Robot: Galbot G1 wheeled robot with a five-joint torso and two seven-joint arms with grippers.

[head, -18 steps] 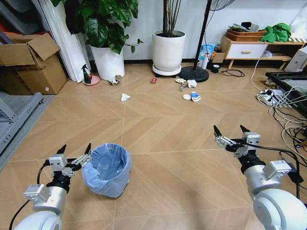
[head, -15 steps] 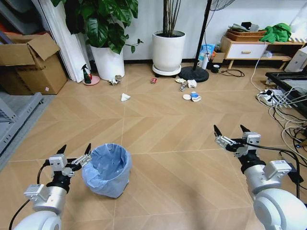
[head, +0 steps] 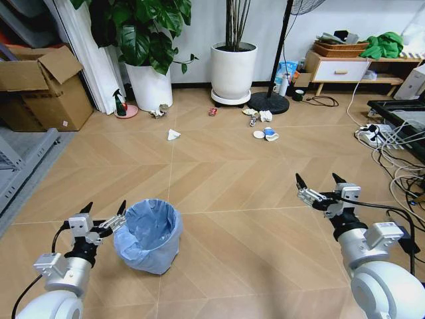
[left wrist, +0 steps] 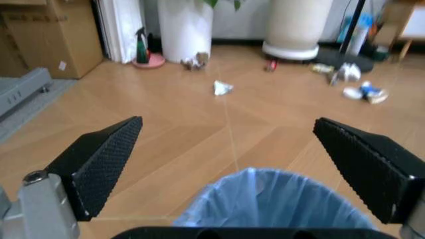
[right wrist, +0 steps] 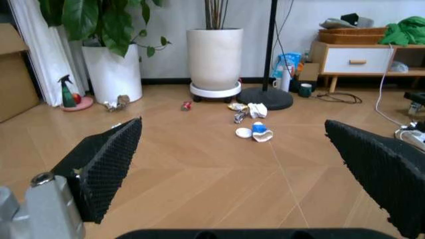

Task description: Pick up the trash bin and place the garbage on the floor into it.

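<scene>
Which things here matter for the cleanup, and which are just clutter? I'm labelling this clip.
Job:
- bin, by the open left gripper
- garbage: paper, lids and packet, wrappers
- floor
- right gripper, open, hanging free

Clutter:
- spray bottle
- plant pots
- cardboard box
- cables

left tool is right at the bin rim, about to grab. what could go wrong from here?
1. The left tool stands open by the rim of the trash bin. The loose blue liner could get pinched instead of the rim, so the bin might slip.
2. The bin looks light; a nudge could tip it.
3. The garbage lies far off near the white pots and fan base, with cables on the right: a snag risk when driving.
</scene>
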